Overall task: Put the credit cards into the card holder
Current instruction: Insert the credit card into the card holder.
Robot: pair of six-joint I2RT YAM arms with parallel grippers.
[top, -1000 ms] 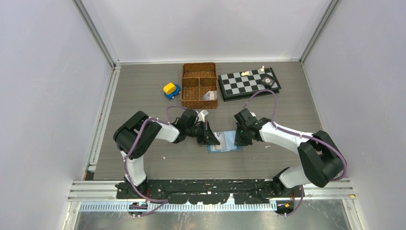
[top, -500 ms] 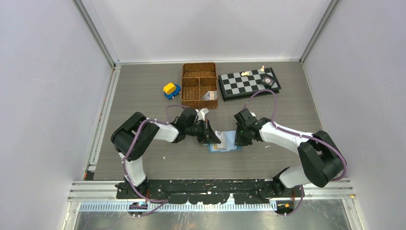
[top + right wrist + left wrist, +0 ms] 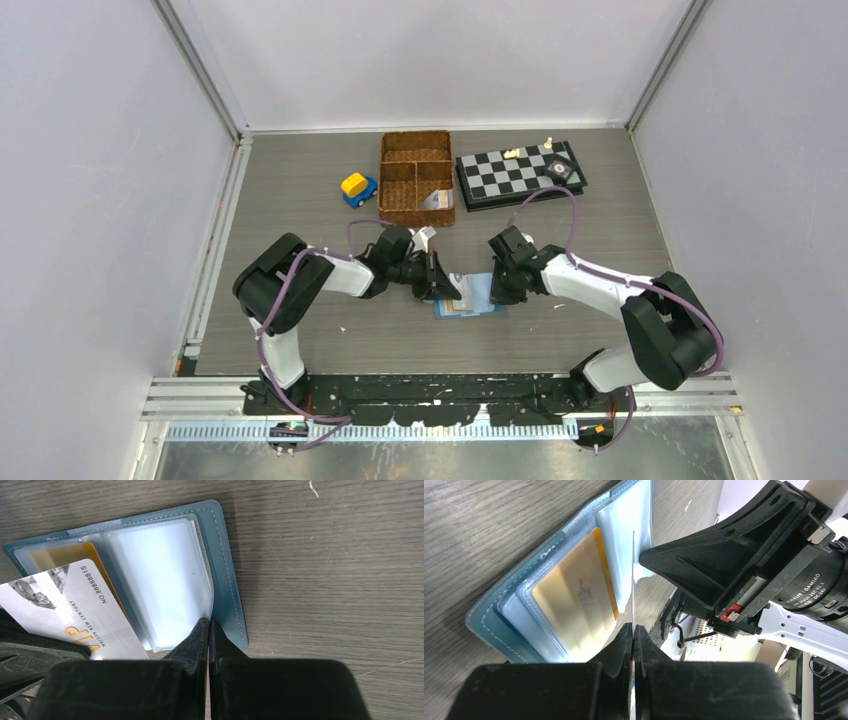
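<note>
The teal card holder point(image 3: 478, 296) lies open on the table between both arms. An orange-gold card point(image 3: 569, 597) sits in its left clear pocket, also seen in the right wrist view point(image 3: 60, 555). My left gripper point(image 3: 633, 626) is shut on a grey card point(image 3: 75, 610), held on edge with its far end at the holder's pockets point(image 3: 632, 575). My right gripper point(image 3: 208, 621) is shut on the edge of a pale clear pocket leaf point(image 3: 160, 580) of the holder point(image 3: 227, 580). In the top view the left gripper point(image 3: 447, 289) and right gripper point(image 3: 496, 293) flank the holder.
A brown wicker divided basket point(image 3: 416, 178) stands behind, with a white card point(image 3: 435, 199) in its near right compartment. A chessboard point(image 3: 520, 174) with several pieces lies to its right. A yellow and blue toy car point(image 3: 358, 188) is to its left.
My left gripper has stayed almost still with the grey card at the holder. The right gripper has stayed where it was.
</note>
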